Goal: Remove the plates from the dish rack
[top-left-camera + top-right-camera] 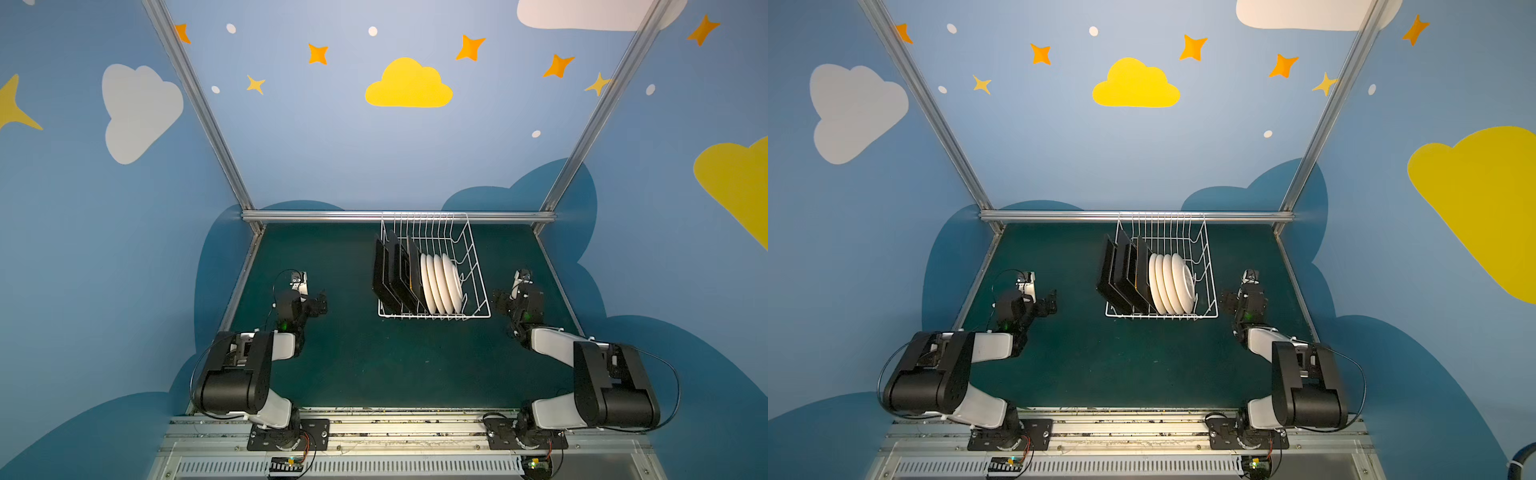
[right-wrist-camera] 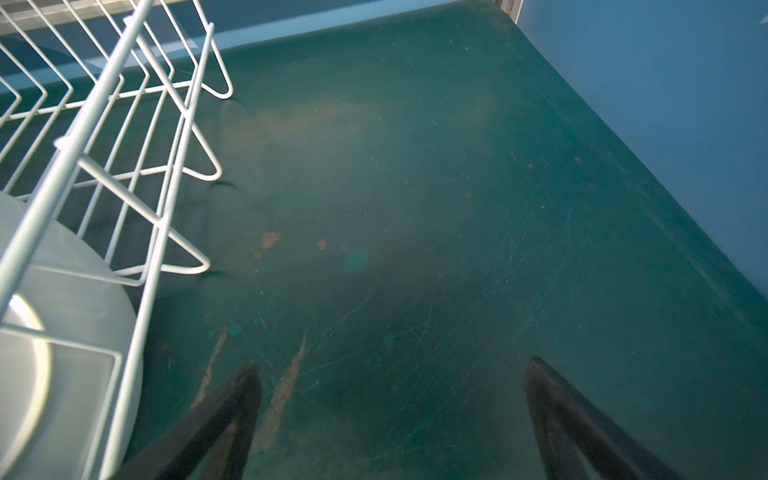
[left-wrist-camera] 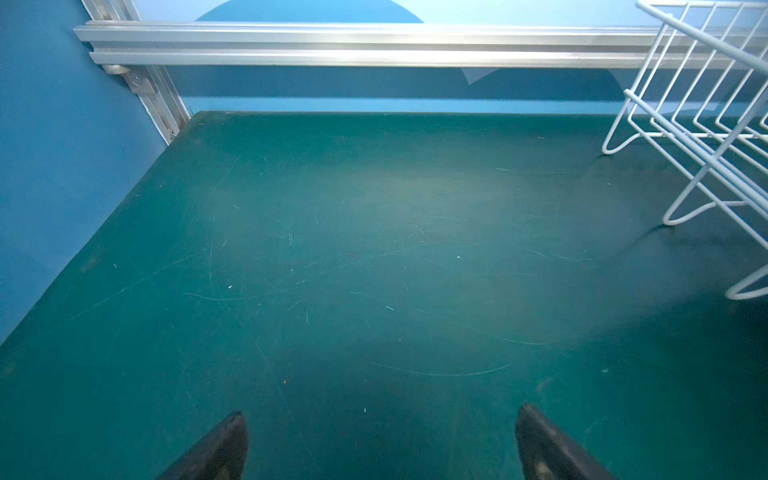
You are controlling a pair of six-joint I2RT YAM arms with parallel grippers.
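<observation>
The white wire dish rack stands at the back middle of the green table. In its left half several black rounded-square plates stand on edge. To their right stand several round white plates. My left gripper hovers open left of the rack, over bare mat. My right gripper is open just right of the rack. In the right wrist view a white plate shows behind the rack's wires. Neither gripper touches anything.
An aluminium rail runs along the table's back edge, right behind the rack. Slanted frame posts and blue walls close both sides. The green mat stretches in front of the rack. The left wrist view catches the rack's corner.
</observation>
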